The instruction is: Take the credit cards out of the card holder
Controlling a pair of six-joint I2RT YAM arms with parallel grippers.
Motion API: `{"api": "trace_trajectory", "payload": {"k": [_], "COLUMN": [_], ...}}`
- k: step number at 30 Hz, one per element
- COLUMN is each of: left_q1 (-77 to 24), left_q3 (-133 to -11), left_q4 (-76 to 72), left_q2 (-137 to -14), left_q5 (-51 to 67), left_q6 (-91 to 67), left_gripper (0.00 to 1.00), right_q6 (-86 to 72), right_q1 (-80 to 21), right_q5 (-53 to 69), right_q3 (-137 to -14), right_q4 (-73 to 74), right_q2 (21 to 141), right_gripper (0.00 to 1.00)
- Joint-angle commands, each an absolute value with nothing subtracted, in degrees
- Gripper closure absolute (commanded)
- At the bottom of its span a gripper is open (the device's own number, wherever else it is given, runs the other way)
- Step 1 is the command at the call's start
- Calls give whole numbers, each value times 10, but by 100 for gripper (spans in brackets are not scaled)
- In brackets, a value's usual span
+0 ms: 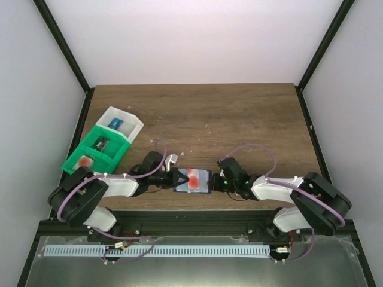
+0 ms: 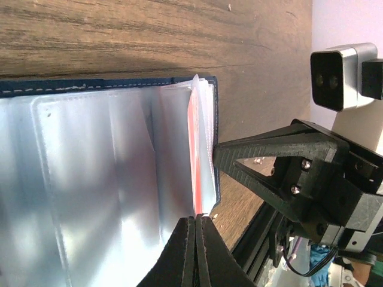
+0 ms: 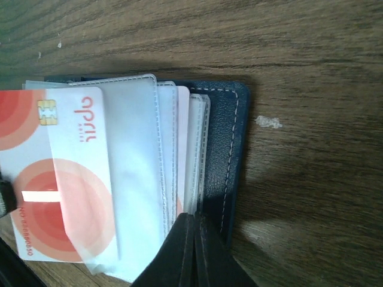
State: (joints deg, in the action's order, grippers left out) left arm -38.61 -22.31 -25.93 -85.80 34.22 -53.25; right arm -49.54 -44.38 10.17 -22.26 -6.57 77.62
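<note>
Both pressed together, left gripper [image 2: 195, 227] and right gripper [image 3: 192, 224] flank the open blue-grey folding card holder [image 1: 203, 186] at the near edge of the wooden tabletop [image 1: 239, 119]. The right wrist view and the top external view show the face of the pinkish-white, red-blotched credit card [image 3: 66, 179].

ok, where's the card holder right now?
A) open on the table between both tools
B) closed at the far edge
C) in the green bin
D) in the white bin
A: the card holder lies open on the table, left tool and right tool at its two ends.

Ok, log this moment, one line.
left end effector shut | right end effector shut | card holder open | credit card partly out
</note>
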Motion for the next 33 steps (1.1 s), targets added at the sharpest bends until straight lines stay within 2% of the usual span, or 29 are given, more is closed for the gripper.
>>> {"api": "trace_trajectory", "payload": {"k": [1,8,16,22,27,30,33], "left_q1": [-382,-375,-373,-373,-373,-373,-373], "left_q3": [-230,-208,-185,-150,-137,-133,-129], "left_q4": [-189,-140,-133,-218,-287,-307,-321], "left_q2": [-824,-761,-687,-627,-586,-567,-556], "left_q5": [318,293,270,278,299,305,313], "left_q6": [-500,-500,-522,-605,-658,-674,-681], "left_gripper": [100,100,100,100,100,100,100], "right_q6": [-479,-438,-423,-489,-577,-623,-658], "right_q1": [-443,-443,-443,-443,-443,-443,-443], "right_q5": [95,118,133,231,310,326,357], "right_q3": [-212,-234,-238,-216,-183,-191,-209], "right_q4": [-5,18,26,-86,-249,-307,-358], "right_q2": [785,748,656,606,633,661,699], "right_gripper": [99,99,90,69,51,36,32]}}
